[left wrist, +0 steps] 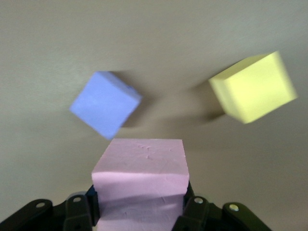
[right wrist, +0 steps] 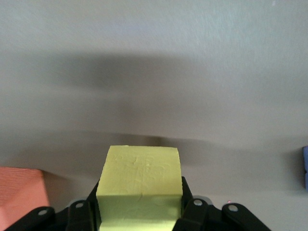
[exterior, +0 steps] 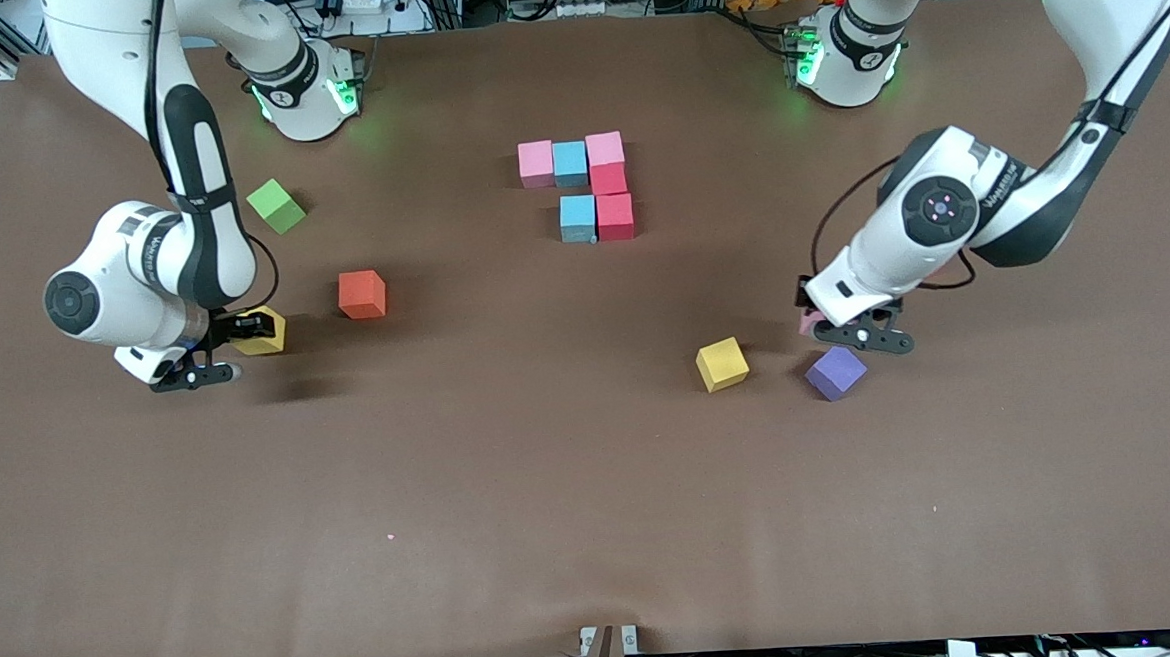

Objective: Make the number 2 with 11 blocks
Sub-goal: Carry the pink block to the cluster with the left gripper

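Observation:
Six blocks touch as part of the number 2 (exterior: 587, 183): a row of pink (exterior: 535, 163), blue (exterior: 569, 163) and pink (exterior: 605, 149), a red one (exterior: 608, 178) below, then blue (exterior: 577, 218) beside red (exterior: 615, 216). My right gripper (exterior: 245, 338) (right wrist: 139, 211) is shut on a yellow block (exterior: 270, 335) (right wrist: 139, 178), beside the orange block (exterior: 361, 294) (right wrist: 21, 195). My left gripper (exterior: 835, 320) (left wrist: 139, 211) is shut on a pink block (exterior: 809, 323) (left wrist: 139, 173), high over the table. A second yellow block (exterior: 722, 363) (left wrist: 252, 86) lies beside the purple one.
A green cube (exterior: 276, 205) lies toward the right arm's end of the table, farther from the front camera than the orange block. The brown table (exterior: 515, 512) is bare along its near half.

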### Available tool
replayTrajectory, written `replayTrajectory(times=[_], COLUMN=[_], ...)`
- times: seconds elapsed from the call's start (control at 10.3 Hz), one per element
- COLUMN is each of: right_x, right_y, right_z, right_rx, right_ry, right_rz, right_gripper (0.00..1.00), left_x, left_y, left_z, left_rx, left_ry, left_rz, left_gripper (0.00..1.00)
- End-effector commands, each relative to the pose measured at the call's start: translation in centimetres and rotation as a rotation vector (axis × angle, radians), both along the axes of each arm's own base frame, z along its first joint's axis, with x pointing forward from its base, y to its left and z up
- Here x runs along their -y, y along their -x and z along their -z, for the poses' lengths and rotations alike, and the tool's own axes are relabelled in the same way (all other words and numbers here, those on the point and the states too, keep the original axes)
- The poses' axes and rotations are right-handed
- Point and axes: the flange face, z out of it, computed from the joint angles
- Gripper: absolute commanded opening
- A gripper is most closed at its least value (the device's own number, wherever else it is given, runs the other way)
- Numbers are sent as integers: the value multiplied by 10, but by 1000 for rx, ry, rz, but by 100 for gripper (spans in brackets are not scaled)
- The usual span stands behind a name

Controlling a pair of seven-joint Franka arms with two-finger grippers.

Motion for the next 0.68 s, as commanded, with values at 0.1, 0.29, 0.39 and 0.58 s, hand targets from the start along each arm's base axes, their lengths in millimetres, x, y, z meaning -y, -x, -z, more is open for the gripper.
replayTrajectory(times=[0.1, 0.29, 0.39, 0.58], right_x=[22, 18, 14, 13], right_y=[-42, -57, -66, -79], right_z=[-63, -79, -87, -114], right_rx=[22, 67, 88, 118], right_ry=[-81, -75, -66, -73], right_rz=[20, 8, 1, -11], right_gripper=[27, 27, 27, 27], left_x=[73, 122, 144, 189], left_y=[20, 34, 42, 63], left_z=[-47, -85, -98, -118], left_rx=[-32, -80, -106, -122], left_ry=[63, 83, 101, 111], left_rz=[-238, -417, -523, -710], left_gripper=[9, 9, 9, 8])
